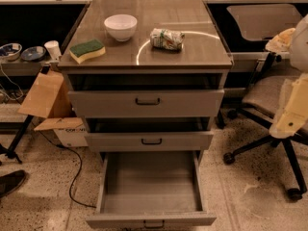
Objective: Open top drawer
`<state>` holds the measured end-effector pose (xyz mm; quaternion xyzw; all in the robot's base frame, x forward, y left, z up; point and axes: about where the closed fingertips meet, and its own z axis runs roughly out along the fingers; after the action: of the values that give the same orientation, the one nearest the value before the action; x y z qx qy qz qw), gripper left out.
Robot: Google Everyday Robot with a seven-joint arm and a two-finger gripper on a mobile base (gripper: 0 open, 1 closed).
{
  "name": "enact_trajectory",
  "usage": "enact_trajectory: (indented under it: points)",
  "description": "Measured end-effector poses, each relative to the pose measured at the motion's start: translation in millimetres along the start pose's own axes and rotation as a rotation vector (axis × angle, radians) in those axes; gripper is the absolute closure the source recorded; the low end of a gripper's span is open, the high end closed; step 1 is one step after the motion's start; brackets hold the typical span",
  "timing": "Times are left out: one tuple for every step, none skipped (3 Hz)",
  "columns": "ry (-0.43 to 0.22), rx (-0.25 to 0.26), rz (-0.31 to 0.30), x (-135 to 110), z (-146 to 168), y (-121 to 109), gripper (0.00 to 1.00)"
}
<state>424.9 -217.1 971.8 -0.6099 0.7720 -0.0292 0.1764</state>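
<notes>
The top drawer (183, 103) is the widest grey front of the cabinet, with a small black bar handle (147, 101) at its centre. It stands pulled out a short way, and a dark gap shows above its front. My gripper (291, 112) is the cream-coloured part at the right edge, in front of an office chair. It is well to the right of the drawer and touches nothing.
The middle drawer (192, 141) is slightly out and the bottom drawer (149, 220) is pulled far out. On the cabinet top are a white bowl (120, 26), a green-yellow sponge (87, 50) and a crumpled packet (166, 38). An office chair (269, 95) stands right, cardboard (43, 94) left.
</notes>
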Motion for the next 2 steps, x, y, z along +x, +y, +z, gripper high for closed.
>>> enact_trajectory:
  points:
    - [-0.072,-0.042,-0.04,-9,34,21,0.0]
    - [-0.134,-0.113,-0.088,-41,94,41,0.0]
